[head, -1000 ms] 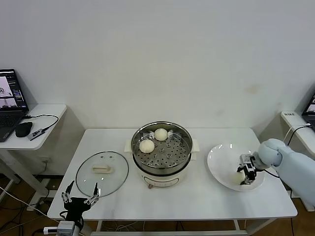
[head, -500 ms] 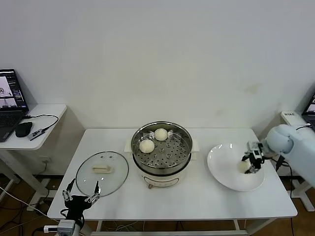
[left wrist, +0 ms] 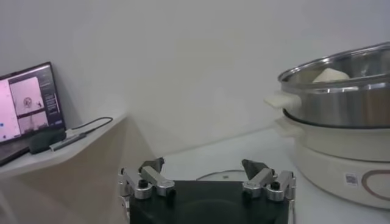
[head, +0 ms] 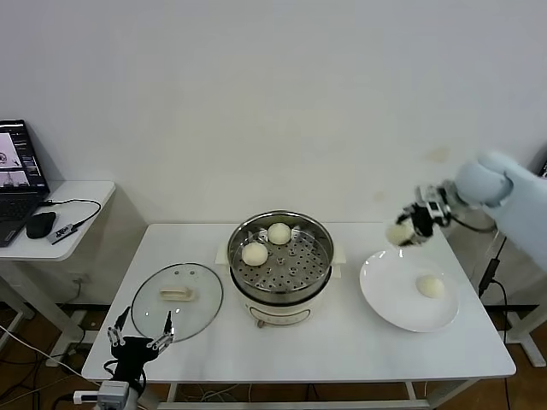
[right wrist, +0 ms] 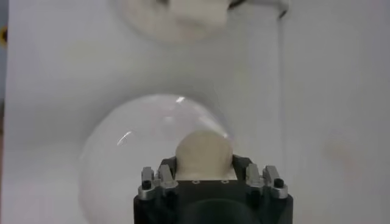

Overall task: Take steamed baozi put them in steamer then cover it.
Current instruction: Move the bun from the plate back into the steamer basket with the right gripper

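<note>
Head view: your right gripper (head: 408, 229) clenched a smooth cream baozi (head: 397, 233) above the plate (head: 385, 290); steamer (head: 281, 256) left of it held two buns; left gripper (head: 137, 336) hung released.

The steamer (head: 280, 259) is shiny perforated steel on a glossy cream plastic base. The baozi (head: 255, 253) look smooth, matt dough. The lid (head: 177, 301) is clear glass, metal-rimmed. The plate (head: 393, 299) below the right pincer (head: 410, 229) is glossy white; the surface (head: 342, 346) is matt white.
</note>
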`<state>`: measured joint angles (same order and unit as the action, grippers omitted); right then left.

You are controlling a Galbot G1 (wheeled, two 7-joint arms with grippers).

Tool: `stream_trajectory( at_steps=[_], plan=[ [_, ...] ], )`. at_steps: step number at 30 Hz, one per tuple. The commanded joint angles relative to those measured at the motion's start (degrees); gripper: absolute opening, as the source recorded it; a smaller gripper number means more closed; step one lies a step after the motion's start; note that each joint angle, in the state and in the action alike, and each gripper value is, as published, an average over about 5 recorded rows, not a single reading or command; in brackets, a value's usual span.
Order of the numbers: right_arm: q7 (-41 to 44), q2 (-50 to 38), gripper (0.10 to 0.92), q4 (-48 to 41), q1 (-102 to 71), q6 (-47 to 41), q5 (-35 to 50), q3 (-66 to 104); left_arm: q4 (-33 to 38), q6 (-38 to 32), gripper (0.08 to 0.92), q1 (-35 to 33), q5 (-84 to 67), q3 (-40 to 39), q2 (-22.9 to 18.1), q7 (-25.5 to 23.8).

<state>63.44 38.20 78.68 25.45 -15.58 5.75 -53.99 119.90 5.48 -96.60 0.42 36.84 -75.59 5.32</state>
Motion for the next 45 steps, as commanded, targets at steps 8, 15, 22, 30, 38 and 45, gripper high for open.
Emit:
stream_trajectory(
  at_steps=[8,15,22,30,38,45],
  plan=[
    [-6.8,20.5,0.585,3.1,7.7,3.5,7.9,-13.2,1.1,0.0,0.823,-0.8,0.2,1.1,-1.1,0.0],
    [-9.9,23.6,0.585,3.1,2.4,11.0,0.0,-16.8,1.1,0.0,0.823,-0.9,0.3,1.6,-1.9,0.0],
    [-10.6,24.2,0.585,4.0,1.1,18.0,-4.2,-19.6,0.9,0.0,0.823,-0.7,0.4,1.8,-2.6,0.0],
    [-11.7,25.4,0.585,3.4,1.5,25.5,-10.5,-20.4,0.8,-0.1,0.823,-0.6,0.4,1.7,-3.1,0.0],
    [-10.8,26.1,0.588,3.7,2.0,27.9,-10.4,-21.5,0.8,-0.3,0.823,-0.7,0.3,1.7,-3.2,0.1],
    [-10.5,26.5,0.594,3.1,1.7,29.0,-10.6,-21.9,0.7,-0.3,0.823,-0.5,0.2,1.7,-3.3,0.1]
  ],
)
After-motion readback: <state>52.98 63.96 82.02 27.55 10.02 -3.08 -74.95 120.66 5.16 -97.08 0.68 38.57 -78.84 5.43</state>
